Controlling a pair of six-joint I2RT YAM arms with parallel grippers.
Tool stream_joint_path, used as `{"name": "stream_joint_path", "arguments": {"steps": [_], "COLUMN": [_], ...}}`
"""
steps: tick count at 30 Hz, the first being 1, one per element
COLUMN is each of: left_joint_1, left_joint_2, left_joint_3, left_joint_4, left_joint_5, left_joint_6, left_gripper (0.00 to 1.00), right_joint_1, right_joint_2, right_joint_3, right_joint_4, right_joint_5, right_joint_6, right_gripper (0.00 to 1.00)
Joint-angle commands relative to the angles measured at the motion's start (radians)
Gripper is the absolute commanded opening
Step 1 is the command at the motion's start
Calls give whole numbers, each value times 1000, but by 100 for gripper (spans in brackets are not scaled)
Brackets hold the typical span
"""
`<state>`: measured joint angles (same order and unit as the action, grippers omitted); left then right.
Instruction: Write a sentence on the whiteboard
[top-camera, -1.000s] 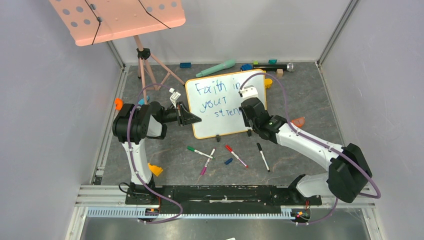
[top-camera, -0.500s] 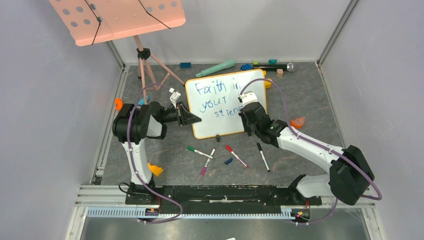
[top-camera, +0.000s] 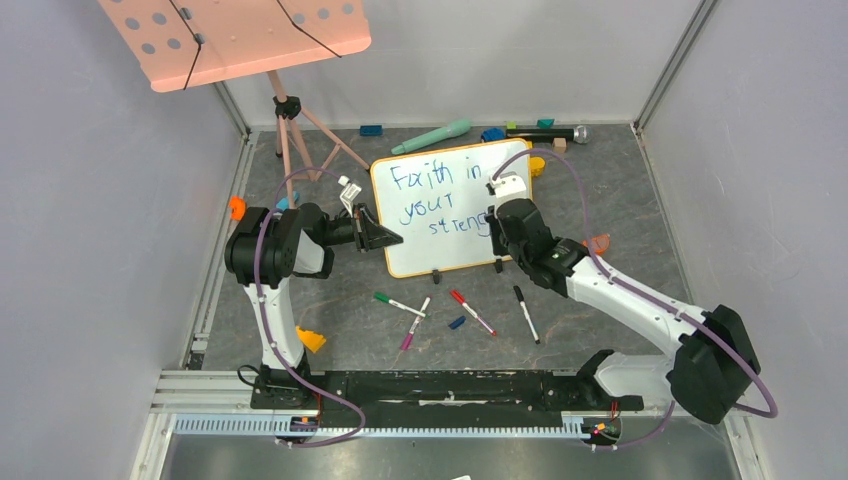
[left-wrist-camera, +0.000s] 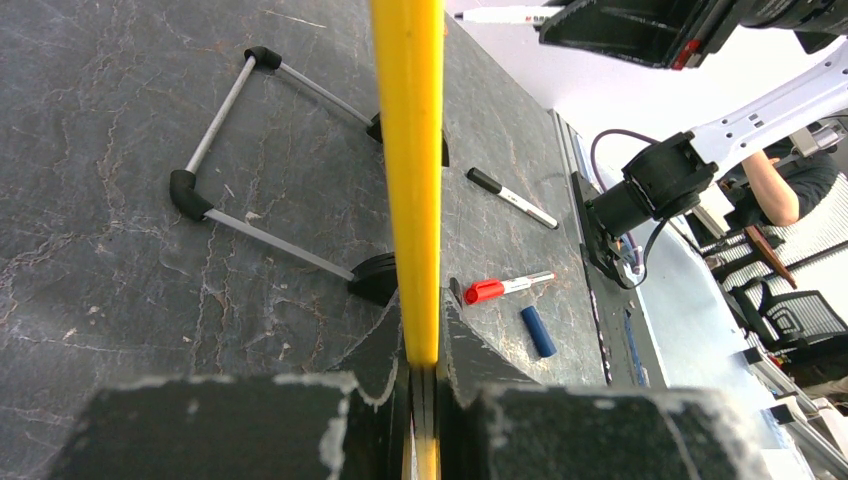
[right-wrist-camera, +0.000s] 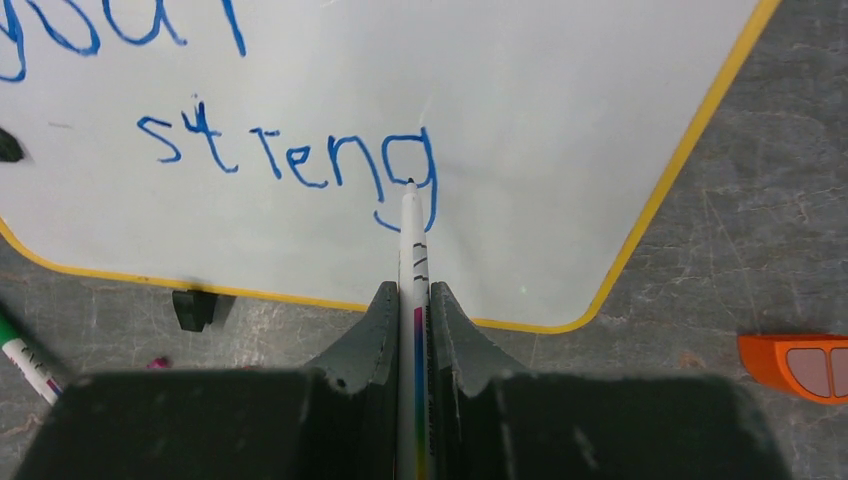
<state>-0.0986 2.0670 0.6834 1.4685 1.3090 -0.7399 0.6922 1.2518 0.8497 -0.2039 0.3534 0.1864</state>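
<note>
The whiteboard (top-camera: 445, 210) with its orange-yellow frame lies in the middle of the table. The blue sentence (top-camera: 440, 200) reads "Faith in / your / streng". My left gripper (top-camera: 383, 238) is shut on the board's left edge; in the left wrist view the yellow frame (left-wrist-camera: 412, 160) runs between the fingers (left-wrist-camera: 372, 345). My right gripper (top-camera: 493, 232) is shut on a white marker (right-wrist-camera: 412, 250). The marker tip touches the board at the bottom of the loop of the "g" (right-wrist-camera: 405, 185). The board fills the top of the right wrist view (right-wrist-camera: 500, 120).
Loose markers lie in front of the board: green (top-camera: 398, 303), pink (top-camera: 414, 322), red (top-camera: 471, 311), black (top-camera: 526, 314), and a blue cap (top-camera: 456, 322). A pink music stand (top-camera: 235, 35) stands at the back left. Toys and a microphone (top-camera: 545, 133) line the back wall. An orange piece (right-wrist-camera: 795, 365) lies to the right.
My right gripper has shifted right along the third line with the marker, and the word has grown from "stren" to "streng". The left arm has not moved.
</note>
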Motion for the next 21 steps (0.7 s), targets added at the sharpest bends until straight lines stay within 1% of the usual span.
{"name": "stream_joint_path", "arguments": {"steps": [1, 15, 21], "left_joint_1": [-10, -10, -10], "left_joint_2": [-20, -20, -20], "left_joint_3": [4, 4, 5], "left_joint_4": [89, 89, 89], "left_joint_5": [59, 59, 58], "left_joint_6": [100, 101, 101], "left_gripper": [2, 2, 2], "right_joint_1": [-24, -43, -53], "right_joint_2": [-16, 78, 77], "right_joint_3": [62, 117, 112], "right_joint_4": [14, 13, -8], "right_joint_5": [55, 57, 127], "right_joint_6": [-1, -28, -8], "right_gripper": [0, 0, 0]}}
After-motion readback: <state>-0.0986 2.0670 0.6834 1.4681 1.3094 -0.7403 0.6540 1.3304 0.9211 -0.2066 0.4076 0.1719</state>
